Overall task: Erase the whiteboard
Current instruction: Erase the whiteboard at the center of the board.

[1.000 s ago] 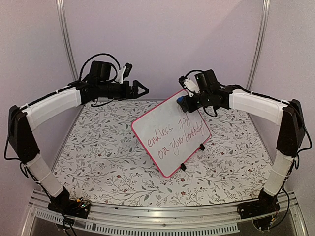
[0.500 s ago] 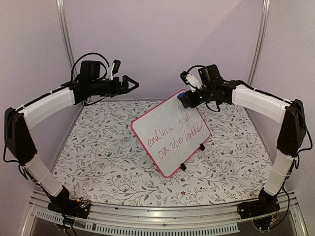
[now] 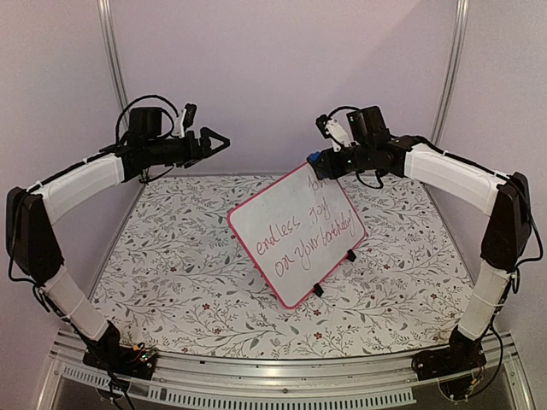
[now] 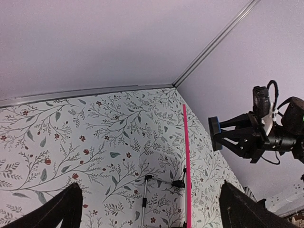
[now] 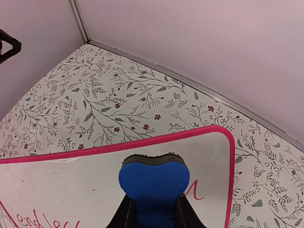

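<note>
The whiteboard has a pink frame and stands tilted on two black clip feet mid-table, with red handwriting on its face. My right gripper hovers at the board's top corner, shut on a blue eraser. The right wrist view shows the eraser pinched between the gripper's fingers over the board's upper part; whether it touches, I cannot tell. My left gripper is raised to the board's left, open and empty. In its wrist view the left gripper faces the board's pink edge.
A floral cloth covers the table. Purple walls close in the back and sides, with metal poles in the rear corners. An aluminium rail runs along the near edge. A wire stand props the board from behind.
Both arms have lifted. The left gripper drew back to the left and upward. The right gripper rose a little with the eraser, from the board's top corner area to just above it.
</note>
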Controlling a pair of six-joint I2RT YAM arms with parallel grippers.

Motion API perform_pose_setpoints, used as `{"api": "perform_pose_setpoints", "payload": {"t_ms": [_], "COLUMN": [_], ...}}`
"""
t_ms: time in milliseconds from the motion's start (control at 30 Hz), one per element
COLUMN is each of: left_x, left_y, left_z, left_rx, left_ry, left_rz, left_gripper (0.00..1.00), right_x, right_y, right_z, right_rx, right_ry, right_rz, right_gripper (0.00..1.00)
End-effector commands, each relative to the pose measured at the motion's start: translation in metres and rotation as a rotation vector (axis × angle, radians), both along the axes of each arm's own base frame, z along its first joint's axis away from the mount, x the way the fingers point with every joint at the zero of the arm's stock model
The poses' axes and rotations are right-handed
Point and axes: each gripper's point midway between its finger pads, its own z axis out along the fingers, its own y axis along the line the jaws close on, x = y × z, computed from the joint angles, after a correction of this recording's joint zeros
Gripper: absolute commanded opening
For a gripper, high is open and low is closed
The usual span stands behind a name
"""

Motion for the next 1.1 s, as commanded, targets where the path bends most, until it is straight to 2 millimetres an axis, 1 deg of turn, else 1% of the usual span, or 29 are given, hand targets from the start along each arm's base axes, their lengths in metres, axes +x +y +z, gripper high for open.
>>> {"api": "perform_pose_setpoints", "payload": {"t_ms": [0, 100, 133, 167, 233, 333, 467, 533, 667, 800, 900, 1067], "left_x": [0.006, 0.011, 0.01, 0.01, 0.008, 0.009, 0.007, 0.003, -0.003, -0.005, -0.011, -0.023], "left_y": [0.026, 0.054, 0.061, 0.066, 0.069, 0.062, 0.046, 0.033, 0.006, -0.012, -0.033, -0.064], "left_z": [0.021, 0.037, 0.045, 0.049, 0.052, 0.047, 0.041, 0.033, 0.023, 0.008, -0.003, -0.025], "left_rx": [-0.074, -0.113, -0.121, -0.119, -0.109, -0.094, -0.063, -0.025, 0.019, 0.032, 0.05, 0.078], "left_ry": [-0.046, -0.078, -0.109, -0.128, -0.147, -0.143, -0.14, -0.122, -0.098, -0.06, -0.029, 0.019], "left_rz": [0.015, 0.061, 0.074, 0.089, 0.103, 0.098, 0.073, 0.057, -0.007, -0.052, -0.095, -0.169], "left_gripper": [1.0, 1.0, 1.0, 1.0, 1.0, 1.0, 1.0, 1.0, 1.0, 1.0, 1.0, 1.0], "right_x": [0.0, 0.004, 0.006, 0.007, 0.006, 0.005, -0.001, -0.003, -0.008, -0.013, -0.016, -0.018], "right_y": [0.0, 0.004, 0.005, 0.007, 0.01, 0.011, 0.01, 0.006, -0.006, -0.018, -0.025, -0.022], "right_z": [0.029, 0.032, 0.029, 0.027, 0.023, 0.016, 0.008, 0.003, -0.006, -0.007, -0.008, -0.007], "right_rx": [0.086, 0.079, 0.073, 0.073, 0.081, 0.084, 0.075, 0.045, 0.031, 0.006, -0.019, -0.021], "right_ry": [-0.03, -0.023, -0.016, -0.011, 0.001, 0.008, 0.032, 0.021, 0.035, 0.042, 0.039, 0.055], "right_rz": [-0.007, 0.015, 0.018, 0.023, 0.044, 0.053, 0.06, 0.066, 0.033, 0.001, -0.01, 0.013], "right_gripper": [0.0, 0.0, 0.0, 0.0, 0.0, 0.0, 0.0, 0.0, 0.0, 0.0, 0.0, 0.0]}}
